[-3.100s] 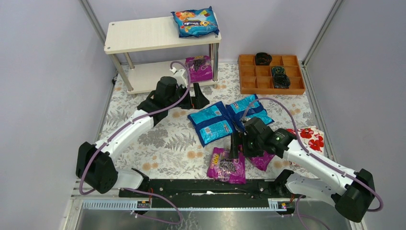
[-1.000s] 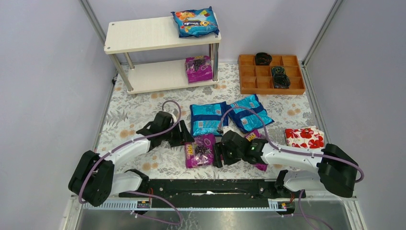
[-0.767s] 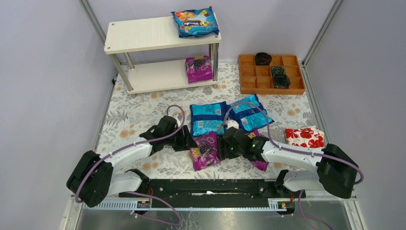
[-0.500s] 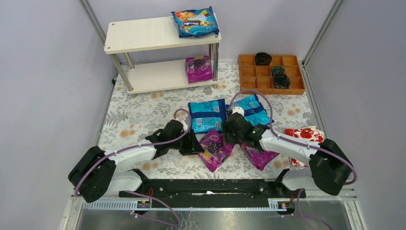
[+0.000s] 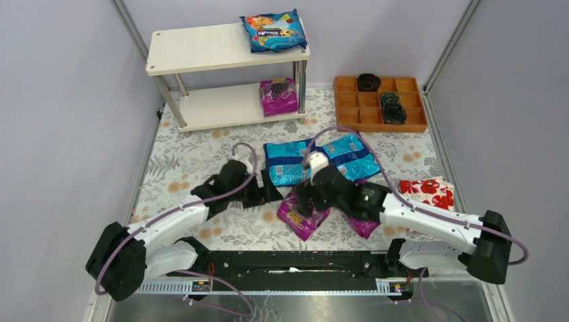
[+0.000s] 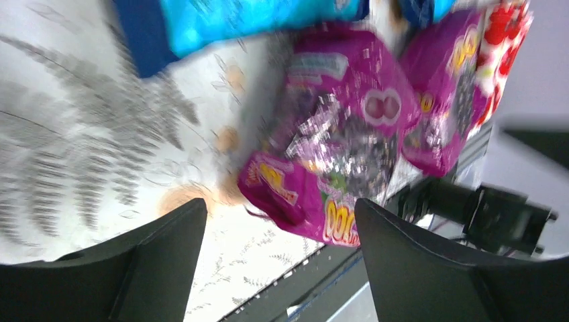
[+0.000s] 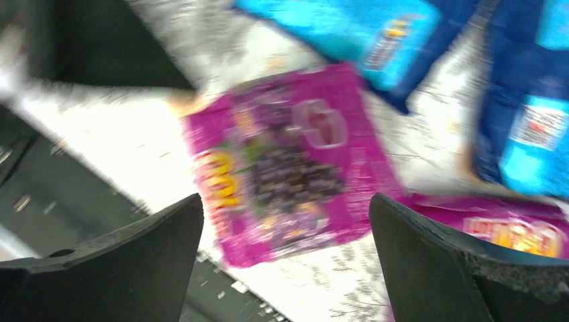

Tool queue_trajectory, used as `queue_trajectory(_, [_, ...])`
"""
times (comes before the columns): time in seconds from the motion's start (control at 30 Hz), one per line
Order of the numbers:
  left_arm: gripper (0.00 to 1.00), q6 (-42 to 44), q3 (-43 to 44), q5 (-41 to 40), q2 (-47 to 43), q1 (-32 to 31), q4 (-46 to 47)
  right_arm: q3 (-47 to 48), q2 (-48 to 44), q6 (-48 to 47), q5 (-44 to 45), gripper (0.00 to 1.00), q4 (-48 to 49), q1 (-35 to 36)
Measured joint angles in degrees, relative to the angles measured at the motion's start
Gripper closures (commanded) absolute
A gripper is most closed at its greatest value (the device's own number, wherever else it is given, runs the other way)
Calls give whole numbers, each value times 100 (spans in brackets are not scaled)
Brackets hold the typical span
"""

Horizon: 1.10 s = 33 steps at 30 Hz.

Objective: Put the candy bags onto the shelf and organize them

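The left claw (image 6: 276, 204) is standing with its fingers spread wide, gripping nothing. A purple candy bag (image 6: 335, 161) is lying on the floral counter (image 5: 194, 161) just beyond its tips. The right claw (image 7: 285, 198) is likewise released, hovering over the same bag, which is lying flat and skewed between the two claws. A second purple bag (image 5: 366, 227) is lying just right of it, partly under the right arm (image 5: 429, 218). Behind them, a left-hand blue bag (image 5: 290, 163) and a right-hand blue bag (image 5: 354, 153) are lying side by side on the counter. On the shelf (image 5: 201, 48), a top-board blue bag (image 5: 273, 31) is sitting at the right end and a lower-board purple bag (image 5: 278, 96) is sitting at the right end below. Both wrist views are showing blur.
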Motion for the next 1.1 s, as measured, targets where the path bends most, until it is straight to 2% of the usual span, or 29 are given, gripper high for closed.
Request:
queue_trajectory(0.07, [10, 151, 103, 48, -118, 555, -188, -2, -225, -120, -114, 4, 105, 654])
queue_trajectory(0.13, [9, 299, 170, 208, -125, 1185, -273, -2, -304, -197, -144, 13, 227, 1058])
queue_trajectory(0.27, [9, 431, 179, 739, -2, 2052, -365, 28, 109, -216, -44, 23, 348, 1274])
queue_trajectory(0.5, [9, 428, 79, 1460, 205, 2208, -271, 562, 1652, -256, 264, 28, 258, 1742])
queue_trajectory(0.6, [9, 369, -70, 1705, 356, 2225, -101, 728, 1982, -297, 387, 35, 269, 1845])
queue_trajectory(0.73, [9, 133, -313, 2068, 647, 2229, 334, 769, 2280, -391, 614, 52, 304, 1943])
queue_trajectory(0.97, [8, -280, -592, 2546, 994, 2234, 951, 424, 2310, -426, 1027, 72, 743, 1985])
queue_trajectory(1.0, [8, -326, -601, 2592, 1012, 2234, 1040, 378, 2269, -433, 1043, 77, 793, 1987])
queue_trajectory(1.07, [4, -433, -621, 2697, 1040, 2234, 1231, 162, 2050, -448, 1058, 97, 994, 1993])
queue_trajectory(1.1, [2, -487, -638, 2771, 1067, 2234, 1366, 59, 1939, -485, 1054, 100, 1058, 1996])
